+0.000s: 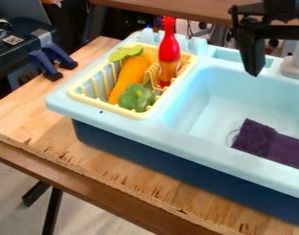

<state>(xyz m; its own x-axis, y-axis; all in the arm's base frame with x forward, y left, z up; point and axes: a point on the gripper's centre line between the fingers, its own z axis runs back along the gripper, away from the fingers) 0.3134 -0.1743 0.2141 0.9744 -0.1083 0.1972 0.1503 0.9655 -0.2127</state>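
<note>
Nearest, rough-edged plywood board (66, 150). Dark purple cloth (257, 138) inside light-blue plastic sink (176, 141); black two-finger gripper (279, 75) over far side, apparently spread and empty. Could snag pale grey faucet (291, 68) if lowered carelessly, or topple tall red bottle (169, 48) in yellow slatted rack (103, 104) by swinging low leftward.

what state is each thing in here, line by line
Black two-finger gripper: open, empty
Yellow plastic rack: upright, loaded
Red plastic bottle: upright in the rack
Orange toy carrot: tilted in the rack
Green toy pepper: in the rack
Purple cloth: lying in the light-blue sink
</note>
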